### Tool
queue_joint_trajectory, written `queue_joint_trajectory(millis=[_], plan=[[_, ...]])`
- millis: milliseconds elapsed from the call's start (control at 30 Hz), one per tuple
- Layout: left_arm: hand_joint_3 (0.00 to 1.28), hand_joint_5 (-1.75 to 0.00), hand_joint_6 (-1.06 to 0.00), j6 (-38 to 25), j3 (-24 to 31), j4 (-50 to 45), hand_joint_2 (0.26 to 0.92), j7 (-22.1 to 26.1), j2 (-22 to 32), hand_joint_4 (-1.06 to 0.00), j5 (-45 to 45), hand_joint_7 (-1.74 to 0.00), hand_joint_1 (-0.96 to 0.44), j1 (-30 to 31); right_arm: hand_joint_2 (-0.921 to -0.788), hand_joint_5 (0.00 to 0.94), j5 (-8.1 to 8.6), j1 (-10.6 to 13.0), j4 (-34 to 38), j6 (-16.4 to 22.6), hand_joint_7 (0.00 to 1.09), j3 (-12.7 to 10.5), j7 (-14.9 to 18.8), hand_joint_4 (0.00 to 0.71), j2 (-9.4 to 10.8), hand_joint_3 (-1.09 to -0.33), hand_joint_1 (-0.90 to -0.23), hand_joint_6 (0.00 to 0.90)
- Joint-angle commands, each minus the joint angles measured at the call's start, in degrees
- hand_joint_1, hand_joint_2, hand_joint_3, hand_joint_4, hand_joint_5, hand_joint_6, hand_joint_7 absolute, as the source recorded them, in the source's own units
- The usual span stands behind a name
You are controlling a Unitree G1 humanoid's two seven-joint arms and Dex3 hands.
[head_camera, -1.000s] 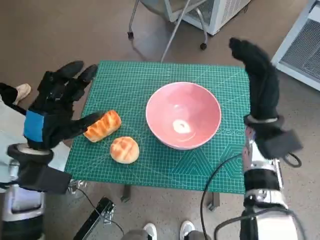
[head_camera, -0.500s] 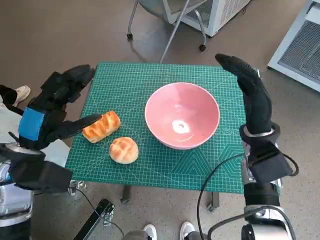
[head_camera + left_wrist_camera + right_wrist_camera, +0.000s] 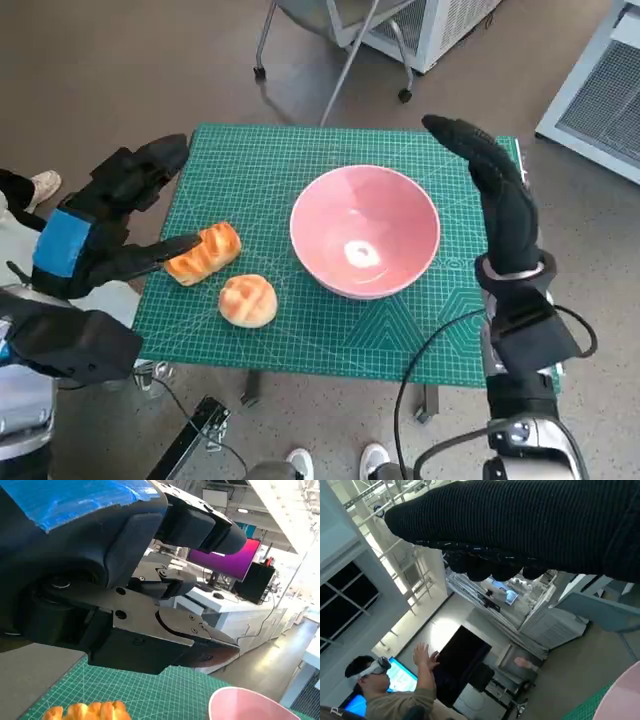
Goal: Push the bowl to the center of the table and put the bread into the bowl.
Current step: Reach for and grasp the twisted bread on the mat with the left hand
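A green cutting mat (image 3: 330,330) is covering the small table, and everything is lying on it. The pink bowl (image 3: 365,230) is sitting upright toward the mat's right edge, a little right of the middle, with nothing in it but a pale glint at the bottom; its rim is also showing in the left wrist view (image 3: 250,705).

The right hand (image 3: 495,195), in its black glove, is hovering open well above the table, to the right of the bowl, fingers stretched toward the far edge and leaning left and holding nothing. It is not touching the rim.

The left hand (image 3: 95,235) is hanging open over the mat's left edge, fingers spread, one finger reaching toward the long bread; it is gripping nothing.

The long ridged bread (image 3: 203,252) is lying near the left edge, just beside that fingertip. The round bread (image 3: 247,299) is sitting toward the near edge, just beside the long one and apart from the bowl.

In the right wrist view a person (image 3: 395,690) wearing a headset is raising a hand.
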State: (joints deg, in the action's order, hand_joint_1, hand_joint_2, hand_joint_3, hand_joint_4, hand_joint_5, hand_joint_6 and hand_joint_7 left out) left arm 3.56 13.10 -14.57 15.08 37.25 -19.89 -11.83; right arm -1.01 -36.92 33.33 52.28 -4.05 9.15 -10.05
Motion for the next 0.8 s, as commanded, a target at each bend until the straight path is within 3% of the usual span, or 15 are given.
queue_joint_trajectory(millis=[33, 200, 400, 567, 800], plan=[[0.00, 0.00, -0.44, -1.4, -0.5, 0.0, 0.837, 0.8, 0.8, -0.35, -0.3, -0.24, 0.03, 0.4, -0.921, 0.020, -0.66, 1.4, -0.3, -0.6, 0.90, 0.5, -0.4, 0.317, 0.0, -0.840, -0.611, -0.001], [0.00, 0.00, -0.45, -6.7, -1.9, -1.4, 0.836, 3.1, 2.0, -0.34, -3.0, -0.20, 0.04, -0.2, -0.921, 0.020, -0.43, 1.4, -0.6, -0.9, 0.90, 0.6, -0.4, 0.315, 0.0, -0.840, -0.611, -0.001], [0.00, 0.00, -0.47, -23.2, -8.4, -4.4, 0.810, 13.0, 5.4, -0.26, -12.8, -0.10, 0.07, -3.9, -0.921, 0.021, -0.38, 1.5, -1.0, -1.3, 0.90, 0.7, -0.5, 0.315, 0.2, -0.840, -0.614, -0.001], [0.00, 0.00, -0.44, -31.8, -13.5, -3.7, 0.790, 17.9, 5.3, -0.20, -18.3, -0.05, 0.09, -7.7, -0.921, 0.021, -0.35, 1.3, -0.6, -1.3, 0.90, 0.7, -0.5, 0.316, 0.2, -0.841, -0.607, -0.001], [0.00, 0.00, -0.41, -36.0, -20.8, 4.3, 0.776, 20.0, 3.9, -0.17, -22.9, -0.02, 0.08, -13.8, -0.921, 0.022, -0.26, 1.5, -0.8, -1.6, 0.90, 0.9, -0.6, 0.314, 0.4, -0.843, -0.605, -0.001]])
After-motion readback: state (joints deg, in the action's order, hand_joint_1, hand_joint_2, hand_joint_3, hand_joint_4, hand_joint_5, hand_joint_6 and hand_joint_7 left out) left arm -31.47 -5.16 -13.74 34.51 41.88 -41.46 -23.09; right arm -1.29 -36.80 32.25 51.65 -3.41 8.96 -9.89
